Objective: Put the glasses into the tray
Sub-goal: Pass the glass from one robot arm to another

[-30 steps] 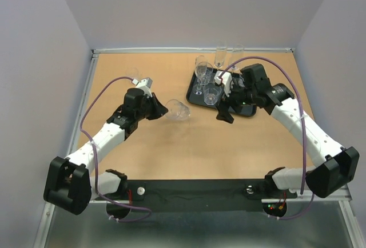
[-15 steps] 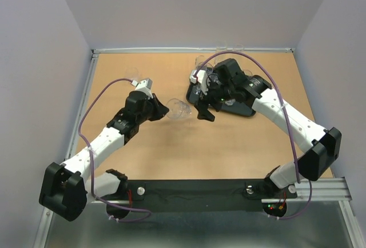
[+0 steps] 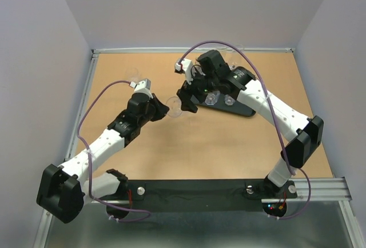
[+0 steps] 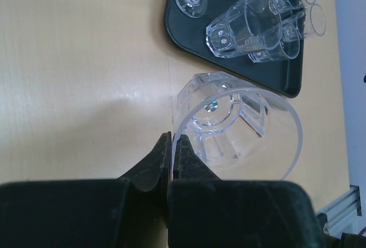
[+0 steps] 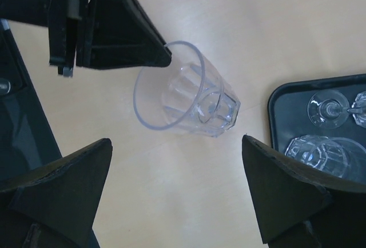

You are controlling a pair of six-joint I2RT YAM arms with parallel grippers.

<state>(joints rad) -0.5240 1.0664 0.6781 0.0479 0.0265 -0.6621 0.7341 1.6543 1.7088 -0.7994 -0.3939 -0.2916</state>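
Open table [image 3: 200, 151] is stretching near and left of the tray [image 4: 184, 38], already holding several glasses [image 4: 251, 28]. The left end effector [image 4: 171, 145] is pinching the rim of a tipped tumbler [image 4: 234, 128] just left of the tray. The right end effector [image 5: 177, 145], spread wide, is hovering over it, having swung left off the tray.

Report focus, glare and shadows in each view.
Top external: even, soft light; the held tumbler almost vanishes against the table. Left wrist: the left end effector is a dark, blurred mass, while the tumbler shows small glints and the tray looks sharp. Right wrist: the right end effector is blurred at its edges; the tumbler is crisp.
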